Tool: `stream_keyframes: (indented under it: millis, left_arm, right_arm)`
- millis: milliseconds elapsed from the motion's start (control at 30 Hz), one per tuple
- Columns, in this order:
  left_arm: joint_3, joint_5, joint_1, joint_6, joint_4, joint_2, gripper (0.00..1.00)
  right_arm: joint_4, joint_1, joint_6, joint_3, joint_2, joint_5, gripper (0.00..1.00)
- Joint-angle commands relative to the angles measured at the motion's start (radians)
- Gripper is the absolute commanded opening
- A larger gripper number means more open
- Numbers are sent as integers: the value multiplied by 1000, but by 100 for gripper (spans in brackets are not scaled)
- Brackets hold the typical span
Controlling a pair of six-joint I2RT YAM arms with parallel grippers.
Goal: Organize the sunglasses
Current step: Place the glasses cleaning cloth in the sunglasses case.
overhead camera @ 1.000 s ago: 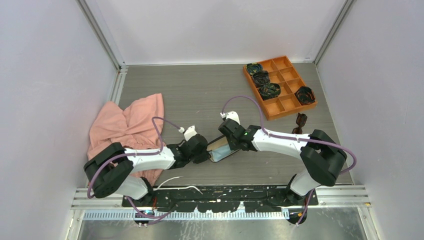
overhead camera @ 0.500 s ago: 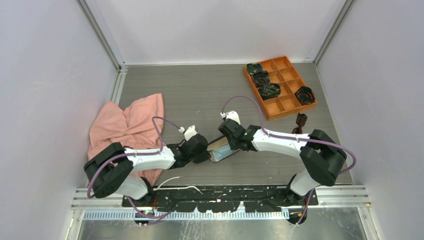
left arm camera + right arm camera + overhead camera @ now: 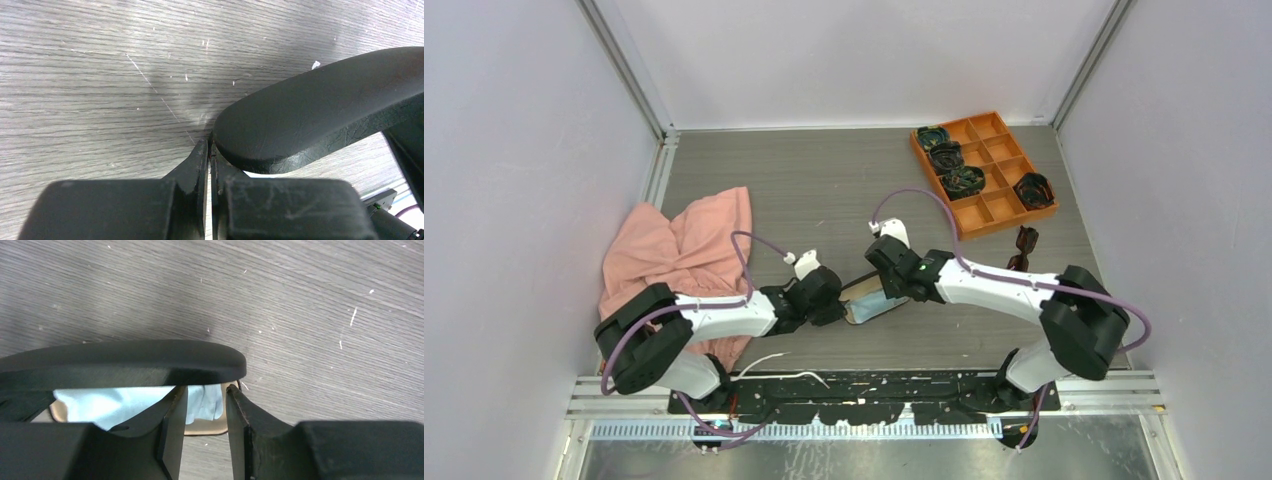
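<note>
The left tool is holding its jaws pressed together, tips touching the rounded end of the black case. The right tool is standing with its jaws spread, close to the edge of the case's raised lid. Beyond them a pale blue cloth is lying inside the case. The case is sitting low in the middle of the desk. The sunglasses are lying at the right of the frame, just below the orange tray.
</note>
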Motion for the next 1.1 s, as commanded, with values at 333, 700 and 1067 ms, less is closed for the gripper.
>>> stream_keyframes:
  millis: [333, 700, 1067]
  left_arm:
    - [39, -2, -1, 39, -46, 0, 1]
    - [25, -2, -1, 40, -60, -27, 1]
    - [22, -9, 0, 39, -73, -55, 1]
  right_arm:
    - [24, -5, 141, -62, -178, -74, 26]
    - [225, -3, 208, -122, -65, -171, 1]
    - [273, -4, 220, -189, -4, -142, 0]
